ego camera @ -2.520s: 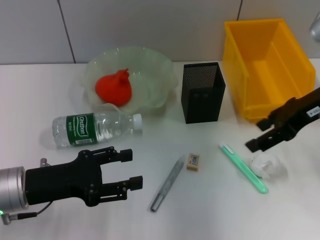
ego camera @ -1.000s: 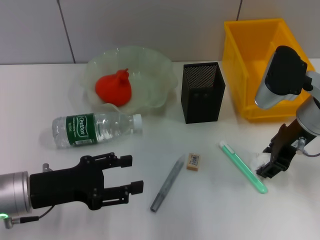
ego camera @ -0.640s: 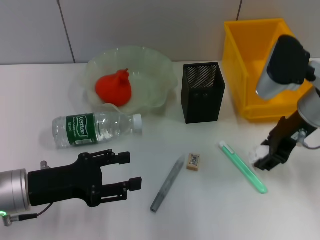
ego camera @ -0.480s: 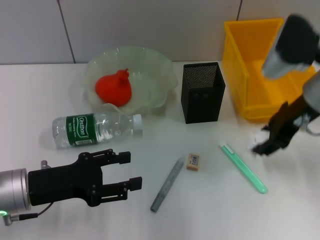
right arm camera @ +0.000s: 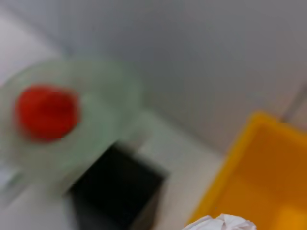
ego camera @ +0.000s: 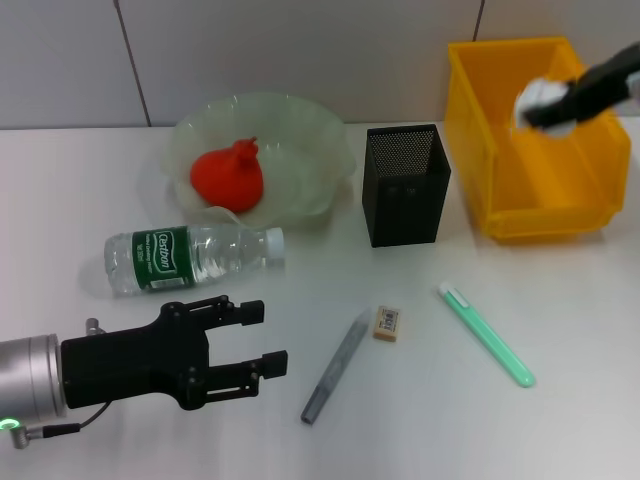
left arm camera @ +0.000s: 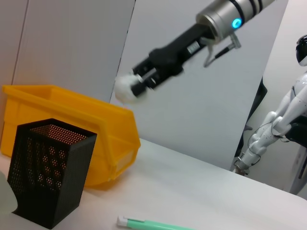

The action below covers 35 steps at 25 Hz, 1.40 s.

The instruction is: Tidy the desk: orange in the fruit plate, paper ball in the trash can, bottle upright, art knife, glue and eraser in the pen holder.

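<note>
Our right tool (ego camera: 556, 108) has its fingers clamped on the paper ball (ego camera: 538, 97), holding it up over the yellow trash can (ego camera: 500, 170) at the far right. Our left tool (ego camera: 245, 345) sits spread wide at the near left of the counter (ego camera: 420, 420), just near of the lying bottle (ego camera: 190, 257).

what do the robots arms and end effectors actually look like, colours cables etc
Both end effectors are matte black with two slim fingers. The left end effector sits on a silver cylindrical wrist with a small green light and a thin cable at its base. The right end effector has a white label, a silver ringed wrist with a blue light, and a looping grey cable.
</note>
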Tool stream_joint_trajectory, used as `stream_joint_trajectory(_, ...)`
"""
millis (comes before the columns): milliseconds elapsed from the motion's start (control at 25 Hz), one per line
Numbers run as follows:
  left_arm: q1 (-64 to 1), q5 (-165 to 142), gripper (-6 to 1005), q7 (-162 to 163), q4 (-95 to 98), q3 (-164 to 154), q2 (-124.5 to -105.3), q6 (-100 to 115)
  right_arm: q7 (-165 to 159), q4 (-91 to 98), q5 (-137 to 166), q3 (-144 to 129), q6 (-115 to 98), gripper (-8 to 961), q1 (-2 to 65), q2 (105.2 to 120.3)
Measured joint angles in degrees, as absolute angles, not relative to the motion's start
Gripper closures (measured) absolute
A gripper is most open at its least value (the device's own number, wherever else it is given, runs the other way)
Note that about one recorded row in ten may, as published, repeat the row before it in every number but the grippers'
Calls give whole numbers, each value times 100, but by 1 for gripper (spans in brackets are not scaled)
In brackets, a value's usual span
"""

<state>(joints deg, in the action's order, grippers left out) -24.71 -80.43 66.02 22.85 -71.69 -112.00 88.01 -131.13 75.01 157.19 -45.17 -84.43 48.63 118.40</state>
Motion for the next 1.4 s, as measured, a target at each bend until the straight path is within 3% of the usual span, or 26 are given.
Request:
stream_joint_trajectory(560,-2512,-8041,256,6600,2285,-7158,-11232,8721,-13340,6592,15728,-4544,-6640,344,4757,11881)
stream_joint_trajectory(1160,-2545,-8041,257,6610,2285,-7154,-11232,8709,-13352,6383,15708,-4553,-6186,232,4766,11900)
stream_joint_trajectory(1400,-2550,-8042,256,6607,2285,-7154,-11228,8709,-13221,6342,15096,-4653,-5758,233,4585,11915)
